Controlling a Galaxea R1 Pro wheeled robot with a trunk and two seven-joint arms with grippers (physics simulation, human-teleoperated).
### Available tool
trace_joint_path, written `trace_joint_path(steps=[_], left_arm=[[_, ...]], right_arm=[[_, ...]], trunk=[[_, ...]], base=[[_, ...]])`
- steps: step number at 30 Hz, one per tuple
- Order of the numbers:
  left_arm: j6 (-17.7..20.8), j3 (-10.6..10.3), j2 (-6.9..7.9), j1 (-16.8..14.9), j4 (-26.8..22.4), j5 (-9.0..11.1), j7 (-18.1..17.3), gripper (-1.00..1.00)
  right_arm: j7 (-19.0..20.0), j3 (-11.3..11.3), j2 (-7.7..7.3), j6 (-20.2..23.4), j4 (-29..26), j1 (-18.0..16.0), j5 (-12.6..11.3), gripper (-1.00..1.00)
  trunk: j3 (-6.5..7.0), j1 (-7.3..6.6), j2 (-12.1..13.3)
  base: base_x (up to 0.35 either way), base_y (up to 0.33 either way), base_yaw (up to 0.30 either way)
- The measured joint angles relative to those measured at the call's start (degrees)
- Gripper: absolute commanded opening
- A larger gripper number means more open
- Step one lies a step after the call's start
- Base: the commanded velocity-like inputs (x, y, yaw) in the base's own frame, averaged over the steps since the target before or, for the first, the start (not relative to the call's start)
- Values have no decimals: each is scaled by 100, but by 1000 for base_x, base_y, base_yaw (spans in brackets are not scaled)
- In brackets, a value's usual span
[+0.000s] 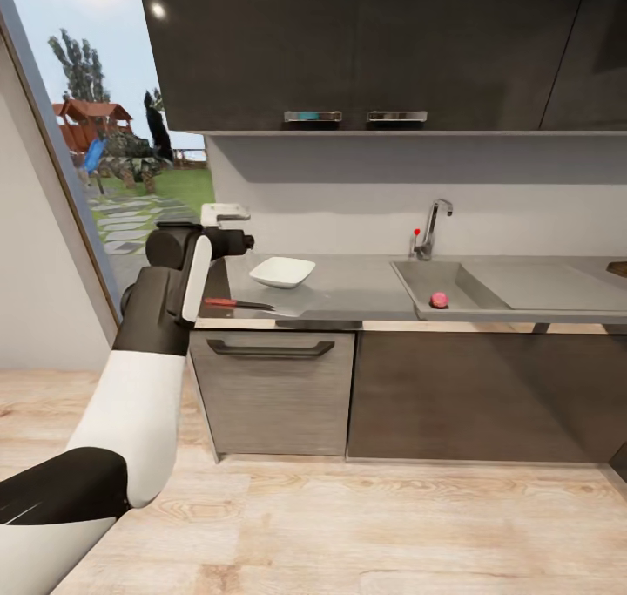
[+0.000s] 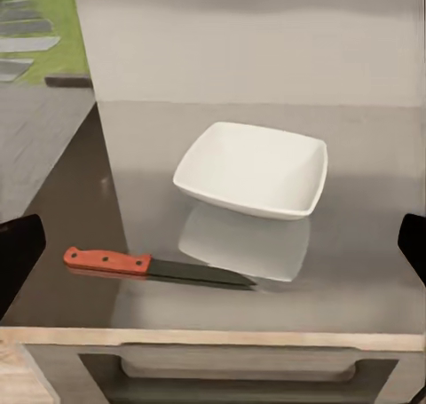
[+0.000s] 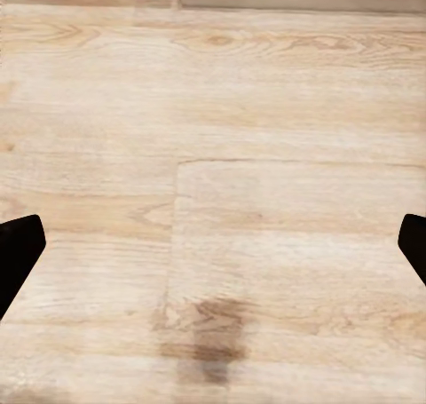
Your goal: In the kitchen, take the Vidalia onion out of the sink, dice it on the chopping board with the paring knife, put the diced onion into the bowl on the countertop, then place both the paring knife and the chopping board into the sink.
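Observation:
The Vidalia onion (image 1: 439, 300), a small pinkish-red ball, lies in the sink (image 1: 409, 283) near its front wall. The white bowl (image 1: 281, 271) (image 2: 253, 169) stands on the dark grey countertop (image 1: 348, 286). In front of it lies the paring knife (image 1: 235, 303) (image 2: 151, 267), red-orange handle toward the counter's left end. My left gripper (image 2: 213, 253) hovers open above the counter's front edge, facing the knife and bowl, with nothing between its fingers. My right gripper (image 3: 213, 253) hangs open over the wooden floor. A dark brown sliver at the counter's far right may be the chopping board (image 1: 619, 269).
A steel faucet (image 1: 433, 226) rises behind the sink, with a drainboard (image 1: 540, 281) to its right. Grey cabinets with a drawer handle (image 1: 270, 348) sit under the counter, dark wall cabinets above. A glass opening to a garden is on the left. Light wood floor (image 1: 348, 525) lies before the counter.

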Motion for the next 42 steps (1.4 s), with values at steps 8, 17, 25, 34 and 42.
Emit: trace_joint_path(steps=[8,17,25,34,42], left_arm=[[3,-37,42,6,-19,-1,-1,100],[-2,-78,46,11,243,0,-1,100],[-19,-85,40,15,863,-1,0,100],[-43,-83,40,15,1444,-7,-7,100],[-56,-82,53,19,1722,-7,-8,100]], right_arm=[[-3,-6,-4,-1,3,0,0,100],[-5,-7,2,-1,4,2,0,100],[-6,-8,3,-1,0,0,-4,100],[-6,-18,1,3,2,0,-7,100],[-7,-45,-29,-8,1261,2,-28,100]], trunk=[[0,-3,0],[0,-3,0],[0,-3,0],[0,-3,0],[-1,-3,0]], base=[[236,0,0],[326,0,0],[331,0,0],[331,0,0],[331,7,0]])
